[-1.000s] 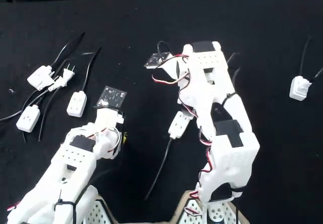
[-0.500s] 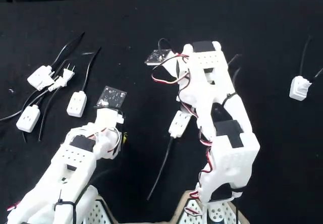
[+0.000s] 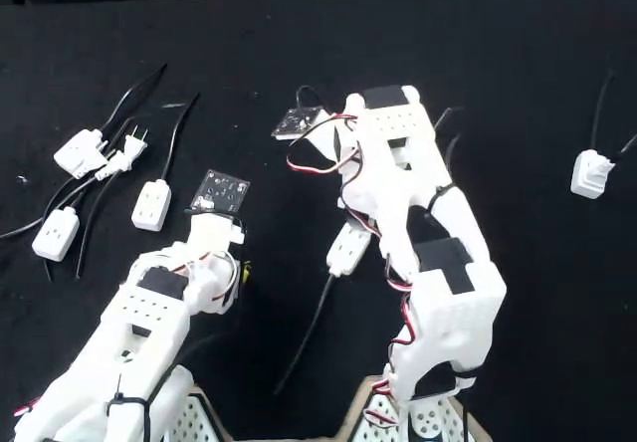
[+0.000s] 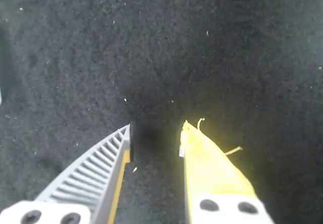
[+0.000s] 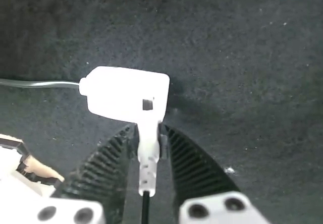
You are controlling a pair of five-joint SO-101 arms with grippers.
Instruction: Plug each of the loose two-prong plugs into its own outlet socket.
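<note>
Broad open stretch of black cloth across the far half of the counter (image 3: 498, 44), and a free lane between the two arms. Crowded toward the left edge: a cluster of white sockets (image 3: 151, 205) and a loose plug (image 3: 134, 143) with both prongs bared, amid crossing black cords. Close to the right edge, well apart from the rest: one more white piece (image 3: 592, 173) on a dark cord.

Right hand (image 5: 148, 131) closed on the slim, ribbed white neck of a plug (image 5: 148, 156), pinched between dark ridged fingers. Touching the neck's far end: a smooth, round-cornered socket block (image 5: 126, 93) with a small square hole in its face and a grey cable (image 5: 40, 84) leaving one end. Fully seated or not, cannot tell. Seen from above, block half tucked under the right arm (image 3: 418, 213) at mid-counter, grey cable trailing toward the near edge.

Left hand (image 4: 155, 128) open and holding nothing; one grey ribbed finger, one yellow, tips just over fuzzy, lint-flecked cloth.

Since a second ago: right arm swung leftward, camera board (image 3: 299, 121) and block carried along, cable's near end swept left. Left arm (image 3: 139, 332) and cluster unchanged.
</note>
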